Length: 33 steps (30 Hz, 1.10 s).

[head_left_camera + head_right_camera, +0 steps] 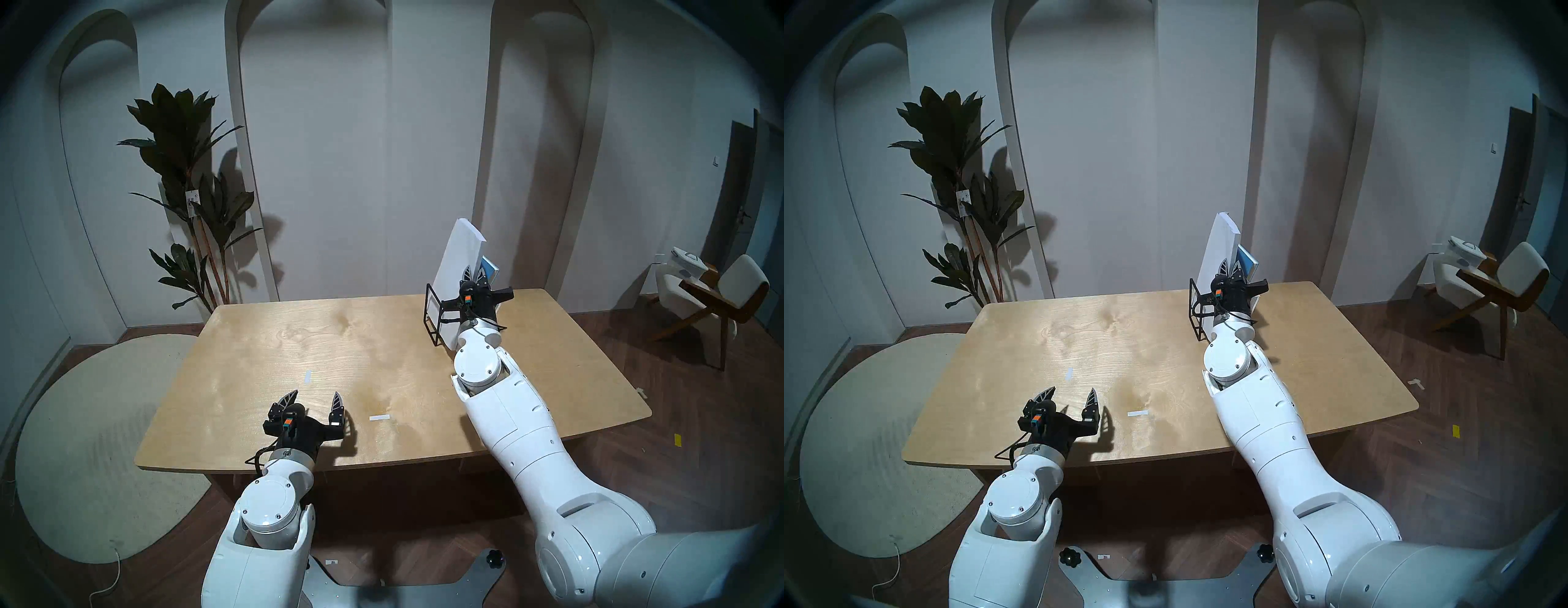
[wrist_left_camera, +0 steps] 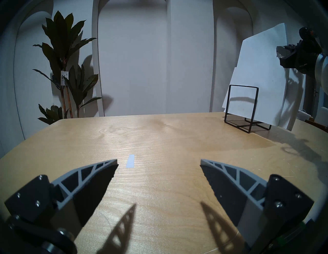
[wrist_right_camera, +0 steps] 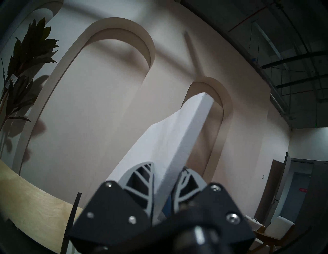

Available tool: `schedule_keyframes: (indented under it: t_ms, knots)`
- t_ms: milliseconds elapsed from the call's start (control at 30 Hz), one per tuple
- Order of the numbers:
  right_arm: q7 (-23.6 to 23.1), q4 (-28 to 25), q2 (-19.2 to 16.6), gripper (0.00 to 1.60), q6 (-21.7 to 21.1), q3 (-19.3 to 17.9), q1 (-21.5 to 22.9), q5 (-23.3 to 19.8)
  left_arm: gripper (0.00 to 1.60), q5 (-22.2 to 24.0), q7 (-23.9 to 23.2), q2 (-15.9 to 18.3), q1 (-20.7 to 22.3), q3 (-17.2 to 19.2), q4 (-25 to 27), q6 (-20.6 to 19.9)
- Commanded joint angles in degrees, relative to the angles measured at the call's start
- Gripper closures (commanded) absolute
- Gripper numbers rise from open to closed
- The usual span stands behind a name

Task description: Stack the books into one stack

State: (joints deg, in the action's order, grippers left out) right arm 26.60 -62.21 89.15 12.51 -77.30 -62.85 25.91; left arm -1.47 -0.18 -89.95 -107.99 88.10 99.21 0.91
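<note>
A thick white hardcover stands tilted in a black wire rack at the table's far right; it also shows in the left wrist view. My right gripper is shut on its near edge, one finger on each face. A thinner white booklet lies against the hardcover's left face; I cannot tell whether it is in the grip. A blue-covered notebook leans just right of the hardcover, mostly hidden. My left gripper is open and empty, low over the table's near left part.
The wooden table carries two short white tape marks. A tall potted plant stands behind the far left corner. A chair stands off to the right on the floor.
</note>
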Motion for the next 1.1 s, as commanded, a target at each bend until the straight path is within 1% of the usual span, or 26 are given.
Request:
schedule_keyframes:
  t_ms: [0,67,100,133,167,267,433,500,667,1067]
  knots:
    - [2.87,-5.84,-0.63,1.60,1.19,0.50,0.92,2.46,0.00,0.03,0.08,-0.02,0.37,0.12,1.24,0.26]
    - [3.51,-6.29,-0.50,1.60,1.46,0.55,0.97,2.67,0.00,0.03,0.08,-0.02,0.37,0.12,1.23,0.27]
    - [3.66,-7.38,-0.56,1.60,1.09,0.58,0.55,2.83,0.00,0.02,0.08,-0.02,0.37,0.12,1.22,0.27]
    - [4.38,-6.74,-0.49,1.60,1.68,0.73,1.09,3.26,0.00,0.02,0.08,-0.02,0.38,0.12,1.21,0.27]
    - [4.11,-8.29,-0.63,1.60,1.10,0.81,0.44,3.28,0.00,0.02,0.08,-0.02,0.38,0.12,1.21,0.27]
    - [4.48,-9.22,-0.82,1.60,1.22,1.29,0.48,3.96,0.00,0.02,0.07,-0.02,0.39,0.12,1.20,0.28]
    - [3.82,-11.69,-1.59,1.60,1.14,2.36,-0.02,4.83,0.00,0.02,0.07,-0.02,0.38,0.12,1.21,0.27]
    - [3.49,-11.93,-1.81,1.60,1.60,2.84,0.04,4.89,0.00,0.02,0.07,-0.02,0.37,0.12,1.23,0.27]
    - [2.95,-14.23,-2.43,1.60,1.04,3.86,-0.85,5.40,0.00,0.02,0.07,-0.03,0.36,0.13,1.25,0.26]
    - [5.10,-19.68,-2.69,1.60,0.67,6.85,-1.72,8.81,0.00,0.02,0.07,-0.03,0.39,0.13,1.20,0.28]
